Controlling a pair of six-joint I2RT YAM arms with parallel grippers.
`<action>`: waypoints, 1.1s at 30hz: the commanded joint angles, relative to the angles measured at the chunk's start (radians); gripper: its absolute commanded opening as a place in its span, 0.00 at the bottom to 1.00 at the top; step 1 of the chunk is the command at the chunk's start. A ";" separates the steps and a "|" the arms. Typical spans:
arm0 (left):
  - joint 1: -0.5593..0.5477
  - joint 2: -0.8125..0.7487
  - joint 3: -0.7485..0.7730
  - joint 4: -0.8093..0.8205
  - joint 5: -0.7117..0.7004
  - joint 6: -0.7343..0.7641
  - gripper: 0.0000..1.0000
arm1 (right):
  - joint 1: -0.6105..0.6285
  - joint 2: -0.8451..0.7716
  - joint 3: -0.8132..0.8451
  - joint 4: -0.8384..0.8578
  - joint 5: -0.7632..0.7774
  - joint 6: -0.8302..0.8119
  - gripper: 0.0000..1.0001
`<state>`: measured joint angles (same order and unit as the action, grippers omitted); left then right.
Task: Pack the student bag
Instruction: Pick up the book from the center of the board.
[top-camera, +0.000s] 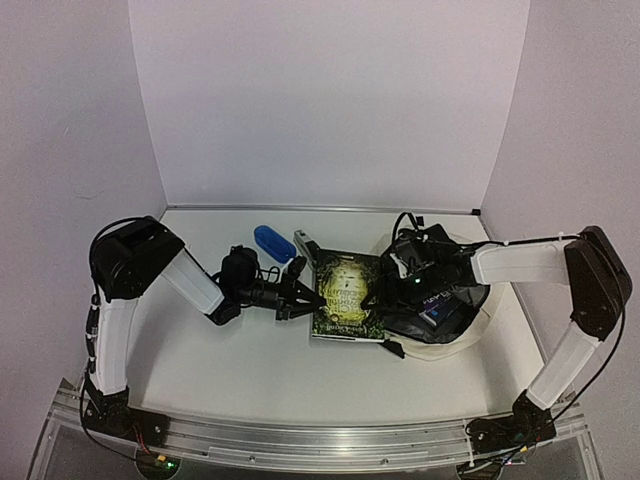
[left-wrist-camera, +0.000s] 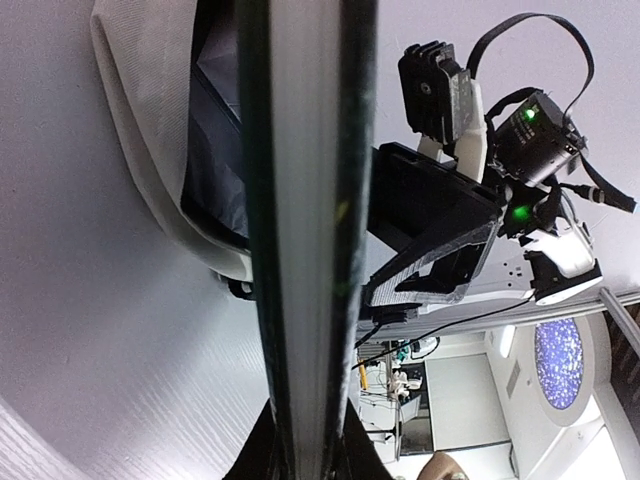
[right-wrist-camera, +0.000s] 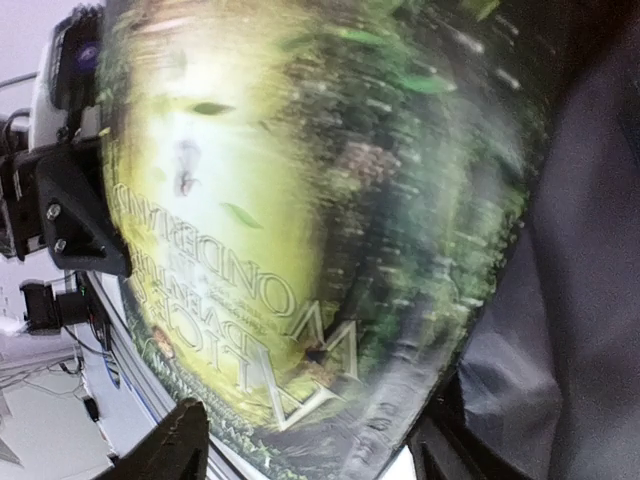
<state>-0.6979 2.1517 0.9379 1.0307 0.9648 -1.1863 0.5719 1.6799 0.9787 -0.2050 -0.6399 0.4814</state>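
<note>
— Cream fabric on the right: is that the soft cream-beige fabric backpack (top-camera: 468, 338)?
— Yes. It lies on the right side of the white table (top-camera: 250, 370), its dark grey lining open towards the left.
— What sits at its mouth?
— A flat book with a dark green and yellow cover (top-camera: 348, 296), its right edge overlapping the opening. The left gripper (top-camera: 300, 297) is clamped on the book's left edge. The left wrist view shows the book edge-on between its fingers (left-wrist-camera: 258, 455).
— And the right gripper (top-camera: 397, 268)?
— It hangs at the backpack's far-left rim, over the book's right edge. Its fingers (right-wrist-camera: 175, 445) stand apart, and the book's cover fills the view beyond them.
— Anything else nearby?
— A blue oval case (top-camera: 267, 241) and a small grey and black object (top-camera: 305, 245) lie just beyond the book's far-left corner.
</note>
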 joint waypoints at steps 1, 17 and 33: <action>-0.015 -0.150 -0.012 0.022 0.014 0.055 0.00 | 0.003 -0.105 0.012 0.068 -0.037 -0.102 0.78; -0.052 -0.487 0.076 -0.819 0.063 0.616 0.00 | -0.055 -0.268 0.310 -0.646 0.009 -0.761 0.98; -0.176 -0.598 0.184 -1.206 0.098 0.849 0.00 | -0.054 -0.129 0.501 -0.913 -0.303 -0.834 0.98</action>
<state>-0.8432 1.6272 1.0403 -0.1456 0.9977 -0.4087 0.5156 1.5083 1.4419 -1.0705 -0.8329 -0.3470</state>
